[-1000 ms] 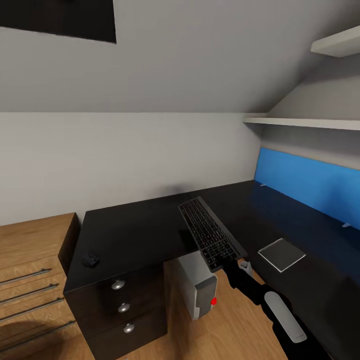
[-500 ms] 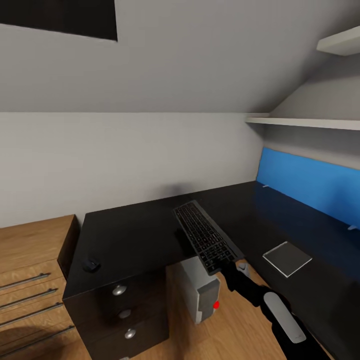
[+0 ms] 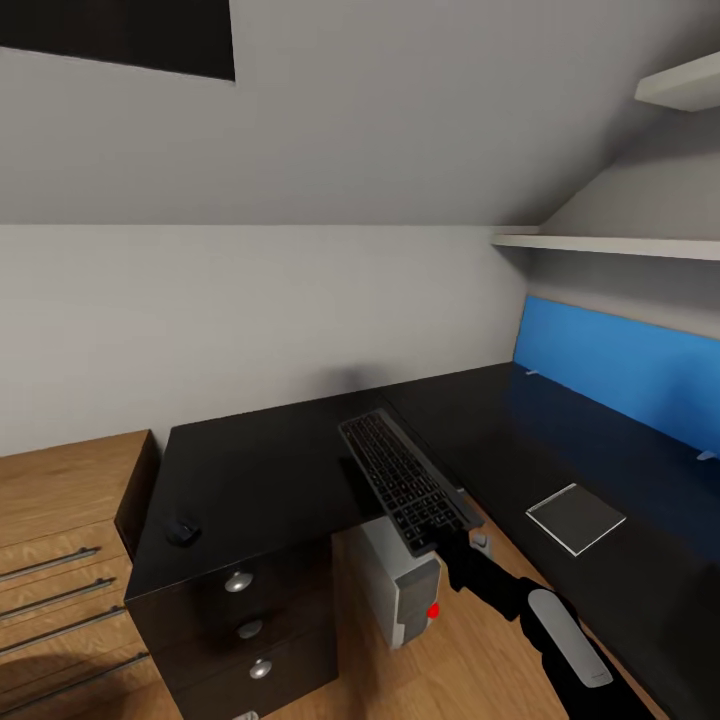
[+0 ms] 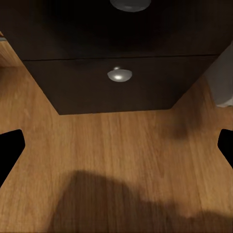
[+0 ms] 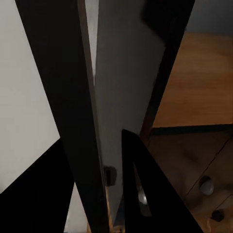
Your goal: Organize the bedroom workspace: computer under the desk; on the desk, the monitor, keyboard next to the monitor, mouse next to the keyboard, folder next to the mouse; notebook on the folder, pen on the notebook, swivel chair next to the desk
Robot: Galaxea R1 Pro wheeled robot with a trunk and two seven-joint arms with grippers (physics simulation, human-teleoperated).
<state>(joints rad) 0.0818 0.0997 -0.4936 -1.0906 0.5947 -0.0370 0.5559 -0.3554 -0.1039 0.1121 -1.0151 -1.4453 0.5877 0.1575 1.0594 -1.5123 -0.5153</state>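
dark grey keyboard clamped in the right gripper above the desk; left gripper apart

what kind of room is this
Probably a home office corner, perhaps in an attic room: a glossy black L-shaped desk under a sloping ceiling, a grey tower computer beneath it, and the right gripper holding a keyboard over the desk's edge.
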